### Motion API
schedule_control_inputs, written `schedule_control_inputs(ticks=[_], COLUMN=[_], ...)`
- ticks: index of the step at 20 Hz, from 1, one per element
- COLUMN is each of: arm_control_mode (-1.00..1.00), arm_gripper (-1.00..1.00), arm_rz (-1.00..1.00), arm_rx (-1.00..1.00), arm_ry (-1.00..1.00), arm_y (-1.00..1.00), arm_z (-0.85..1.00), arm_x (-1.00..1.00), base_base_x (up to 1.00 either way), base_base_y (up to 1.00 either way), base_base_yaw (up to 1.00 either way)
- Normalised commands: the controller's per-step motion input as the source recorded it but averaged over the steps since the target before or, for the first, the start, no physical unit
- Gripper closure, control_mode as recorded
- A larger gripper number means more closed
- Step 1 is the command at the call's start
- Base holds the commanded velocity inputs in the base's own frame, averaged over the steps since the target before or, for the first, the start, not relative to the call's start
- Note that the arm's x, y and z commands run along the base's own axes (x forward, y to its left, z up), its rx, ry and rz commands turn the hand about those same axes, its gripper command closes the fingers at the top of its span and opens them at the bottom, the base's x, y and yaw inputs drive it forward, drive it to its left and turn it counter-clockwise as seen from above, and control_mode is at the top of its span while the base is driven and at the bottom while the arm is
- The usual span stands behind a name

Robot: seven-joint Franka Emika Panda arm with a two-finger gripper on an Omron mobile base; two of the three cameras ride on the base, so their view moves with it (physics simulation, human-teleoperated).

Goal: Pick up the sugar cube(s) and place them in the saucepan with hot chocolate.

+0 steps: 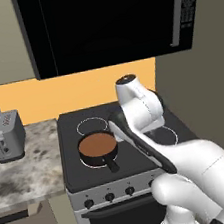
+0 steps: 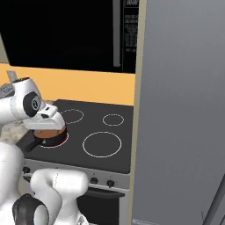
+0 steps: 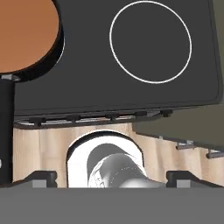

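Robot arm [image 1: 192, 168]: we see glossy white rounded shells, bulbous and smooth, joined link to link. Dark grey band [image 1: 142, 147] runs diagonally along one link in left base view. Round dark joint cap [image 2: 32, 103] with pale centre on white housing in right base view. Dark joint ring [image 2: 27, 208] low on base links. We note two small dark finger tips [image 3: 40, 177], blocky, in hand view.

You have a black stove top [image 1: 72, 155] at frame centre carrying the saucepan with hot chocolate [image 1: 97, 147] on its front-left burner ring. At left, the speckled countertop [image 1: 26, 169] holds a grey toaster [image 1: 4, 135].
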Motion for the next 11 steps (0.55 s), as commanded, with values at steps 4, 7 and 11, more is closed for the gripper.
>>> schedule_control_inputs(ticks=[4, 7, 11], arm_control_mode=[-1.00, -1.00, -1.00], arm_gripper=[-1.00, -1.00, -1.00], arm_rz=[-0.01, 0.00, 0.00], arm_rx=[0.00, 0.06, 0.11], arm_ry=[-0.03, 0.00, 0.00], arm_y=[-0.68, -0.49, -0.32], arm_z=[0.51, 0.59, 0.53], arm_x=[-0.84, -0.73, -0.51], base_base_x=[0.00, 0.00, 0.00], base_base_y=[0.00, 0.00, 0.00], base_base_yaw=[0.00, 0.00, 0.00])
